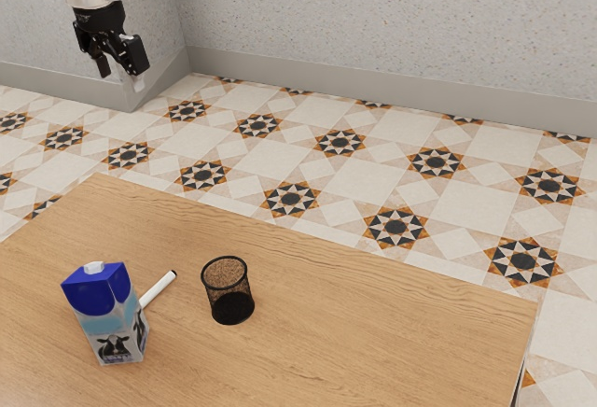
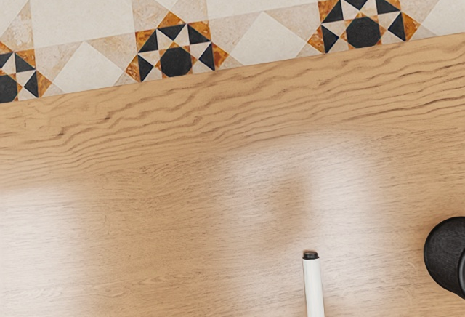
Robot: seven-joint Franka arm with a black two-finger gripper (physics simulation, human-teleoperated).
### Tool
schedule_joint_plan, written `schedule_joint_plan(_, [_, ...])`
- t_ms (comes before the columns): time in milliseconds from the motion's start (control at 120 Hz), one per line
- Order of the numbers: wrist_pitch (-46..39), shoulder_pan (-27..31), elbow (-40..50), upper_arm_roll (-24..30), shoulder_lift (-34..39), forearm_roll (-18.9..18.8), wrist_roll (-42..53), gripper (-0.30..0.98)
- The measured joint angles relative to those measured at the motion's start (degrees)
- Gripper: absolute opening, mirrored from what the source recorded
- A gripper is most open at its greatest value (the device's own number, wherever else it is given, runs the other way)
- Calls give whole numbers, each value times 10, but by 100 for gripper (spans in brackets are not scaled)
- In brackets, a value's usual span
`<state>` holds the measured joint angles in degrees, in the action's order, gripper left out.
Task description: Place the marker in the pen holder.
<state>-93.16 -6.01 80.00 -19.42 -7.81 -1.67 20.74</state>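
Marker (image 1: 158, 289), one piece, with smooth white round body and black end, lies on the one wood-grained table (image 1: 308, 332). We see it between one boxy milk carton (image 1: 104, 312), blue at the top, and one round pen holder (image 1: 229, 297) of black mesh. Our one gripper (image 1: 121, 73) hangs well apart from these three things, its two jaws released.
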Motion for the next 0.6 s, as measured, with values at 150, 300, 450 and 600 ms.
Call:
schedule_joint_plan(150, [1, 8, 0, -4, 0, 10, 0, 67])
schedule_joint_plan(300, [-1, 7, -1, -1, -2, 15, 0, 67])
schedule_joint_plan(450, [-12, 8, -1, -1, -79, 33, -1, 67])
schedule_joint_plan(600, [-33, 22, 2, -3, -143, 56, -1, 67])
